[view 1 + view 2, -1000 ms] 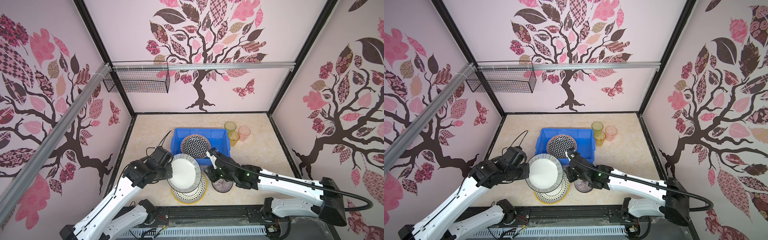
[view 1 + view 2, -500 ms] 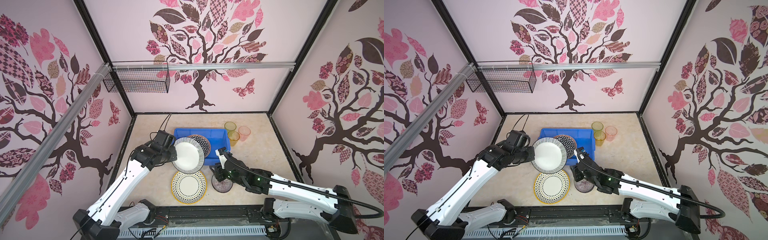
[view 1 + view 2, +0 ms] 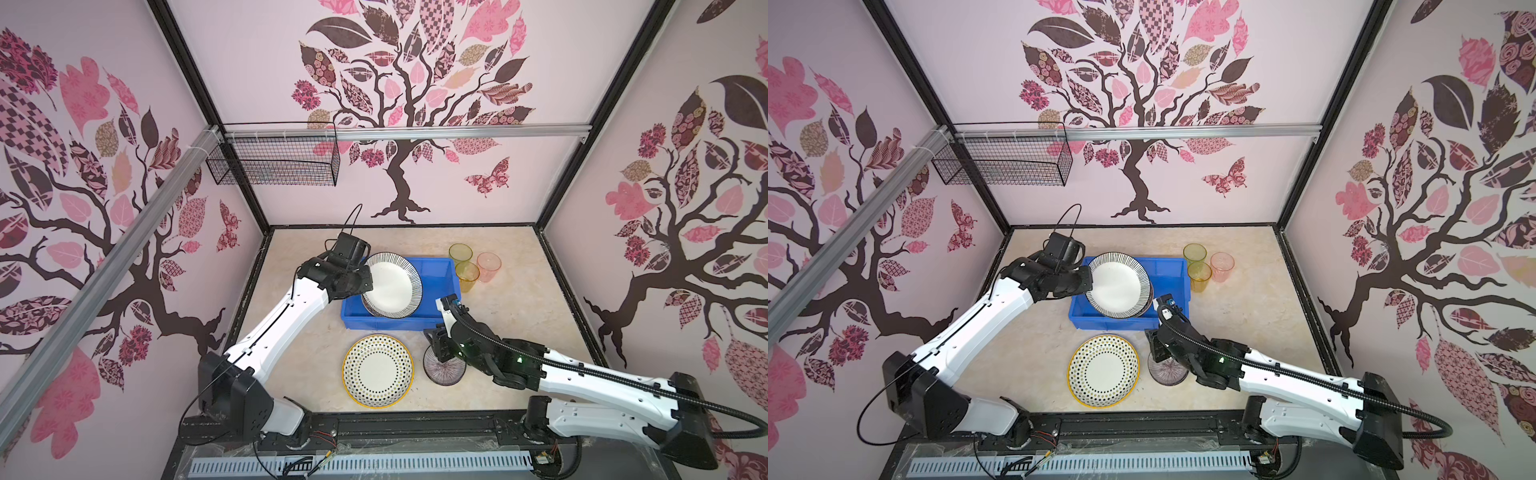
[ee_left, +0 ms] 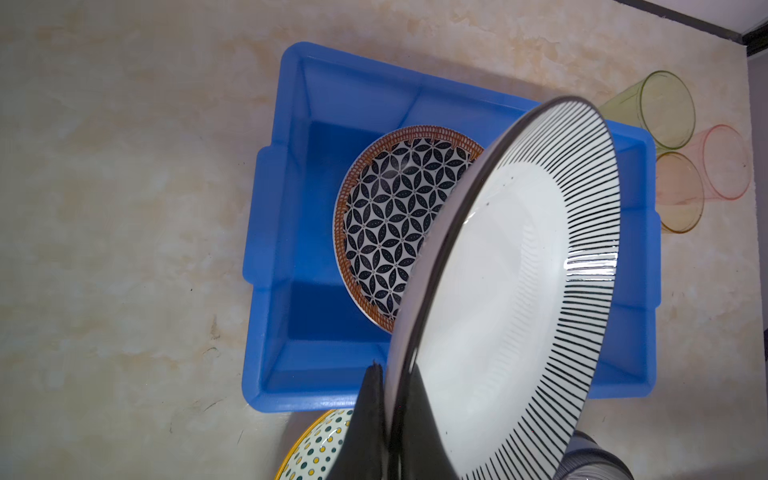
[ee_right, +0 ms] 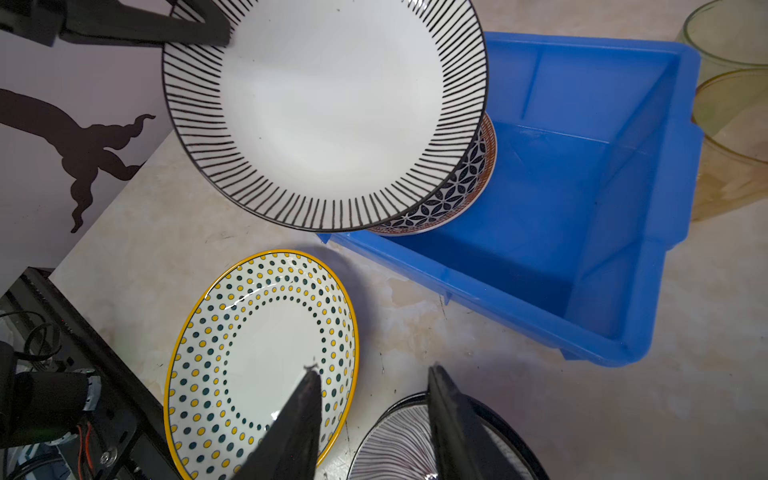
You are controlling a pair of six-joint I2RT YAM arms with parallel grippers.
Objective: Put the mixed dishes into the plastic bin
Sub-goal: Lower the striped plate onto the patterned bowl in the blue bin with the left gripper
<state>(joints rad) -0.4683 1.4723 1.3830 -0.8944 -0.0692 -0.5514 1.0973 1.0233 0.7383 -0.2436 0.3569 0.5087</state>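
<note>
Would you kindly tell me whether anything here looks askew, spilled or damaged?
Only the striped-rim plate: the left gripper holds it by the rim, tilted over the blue bin and the geometric plate lying inside. Nothing looks spilled or broken.

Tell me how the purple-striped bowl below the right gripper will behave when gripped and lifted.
Likely rigid and brittle: the purple-striped bowl looks like glazed ceramic, so bumps could chip it. Its shiny rim may slip between the right gripper's thin open fingers. Sitting upright, it probably won't roll.
</note>
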